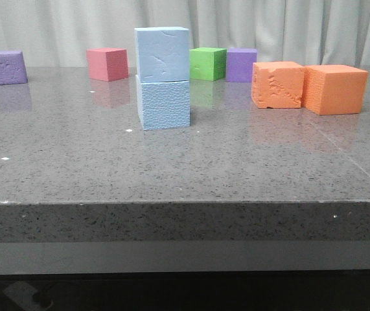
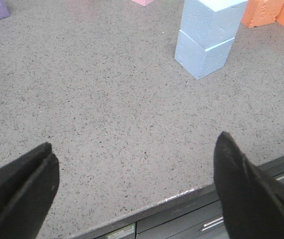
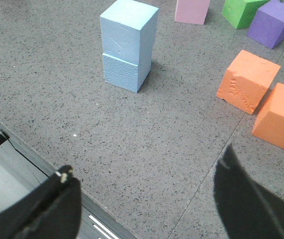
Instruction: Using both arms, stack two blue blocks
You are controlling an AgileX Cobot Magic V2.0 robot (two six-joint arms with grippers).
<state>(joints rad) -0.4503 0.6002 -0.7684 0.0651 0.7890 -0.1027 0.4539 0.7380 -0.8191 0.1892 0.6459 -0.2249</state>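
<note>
1. Although the upper pale sky-blue foam cube (image 1: 162, 54) already sits on the lower pale sky-blue foam cube (image 1: 164, 103), the pair stands toward the middle of the grey speckled stone table (image 1: 185, 175), well back from its near edge; the task looks done.
2. Seen from the wrist views, the upper cube is turned slightly against the lower one, its edges not flush; a knock or a shake of the table could, I judge, tip it off.
3. Left gripper (image 2: 134, 186) hangs over the near edge, its dark fingers spread wide, holding nothing; right gripper (image 3: 146, 201) likewise, released and empty, well apart from the stack.
4. Count: two blue cubes; two orange foam cubes (image 1: 309, 87) touching, near the right edge; two purple cubes (image 1: 7, 68); one pink cube (image 1: 107, 63); one green cube (image 1: 207, 63).
</note>
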